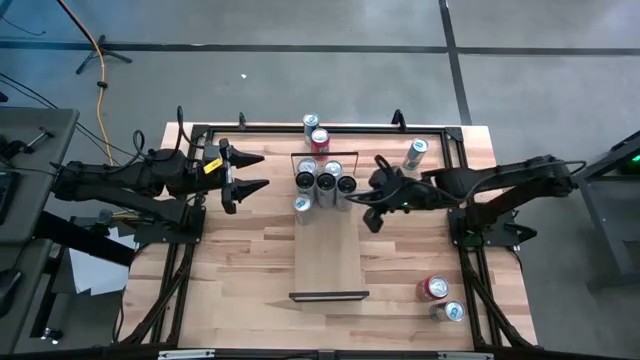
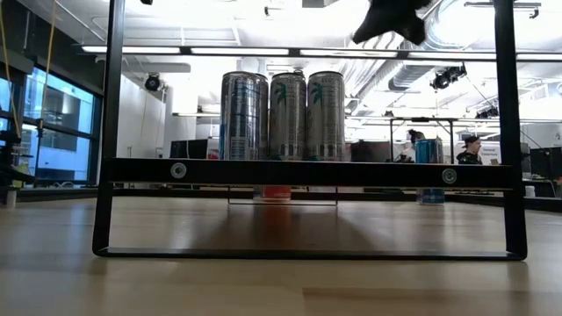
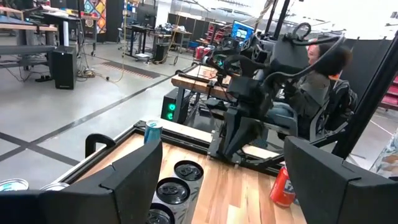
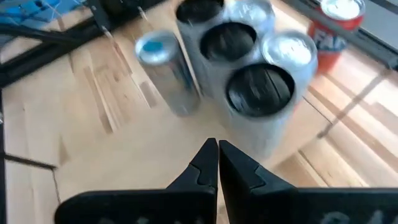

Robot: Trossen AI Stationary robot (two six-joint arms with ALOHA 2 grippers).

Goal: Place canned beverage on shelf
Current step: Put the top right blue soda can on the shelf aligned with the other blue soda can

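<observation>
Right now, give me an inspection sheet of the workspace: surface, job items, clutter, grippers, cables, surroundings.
Surface: wooden table, bare in the near left.
Job's things: shelf runs down the table's middle; a cluster of cans stands at its far end. Silver can stands on the shelf in front of the cluster.
Clutter: two cans at the far edge, one far right, two near right.
Grippers: left gripper open, empty, left of the cluster. Right gripper shut, empty, right of the cluster.
Cables: yellow cable on the floor, far left.
Surroundings: seated person beyond the table.
</observation>
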